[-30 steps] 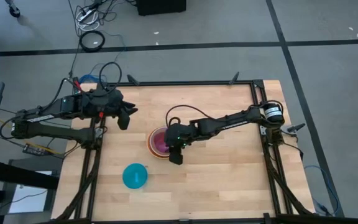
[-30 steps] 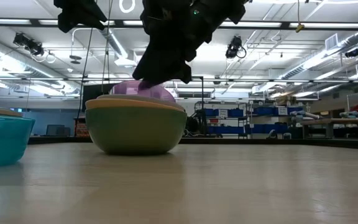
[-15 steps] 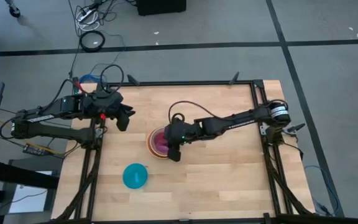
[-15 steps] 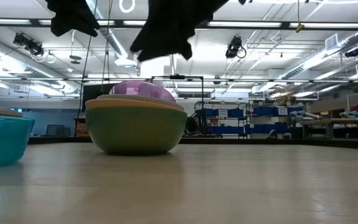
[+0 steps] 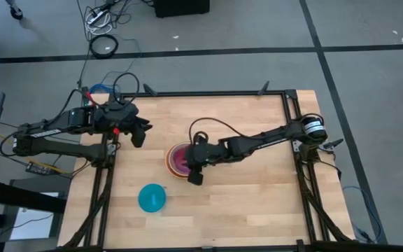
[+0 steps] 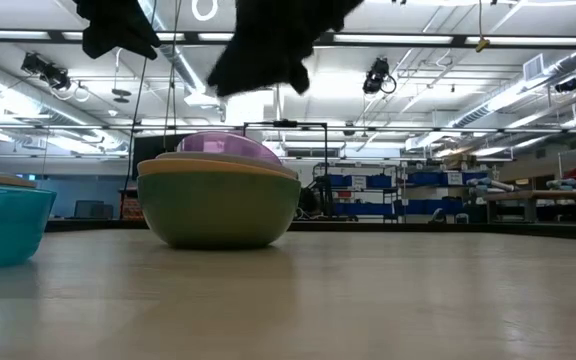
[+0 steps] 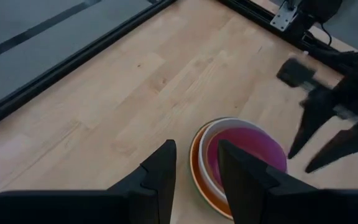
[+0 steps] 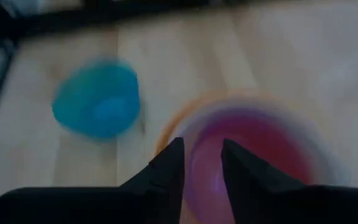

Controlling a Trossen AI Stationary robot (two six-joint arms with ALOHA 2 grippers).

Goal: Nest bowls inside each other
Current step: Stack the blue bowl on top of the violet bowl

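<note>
One stack of bowls (image 5: 178,160), purple bowl (image 7: 246,150) innermost, sits mid-bench (image 5: 257,196).
The right tool (image 5: 195,176) has lifted clear since a second ago, narrowly parted, empty, above the stack's near rim; blue bowl (image 5: 152,198) stands apart.

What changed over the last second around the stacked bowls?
The right gripper rose off the purple bowl, leaving it nested in the stack, and its fingers narrowed. The blue bowl and the stack did not move; the left gripper sank slightly.
</note>
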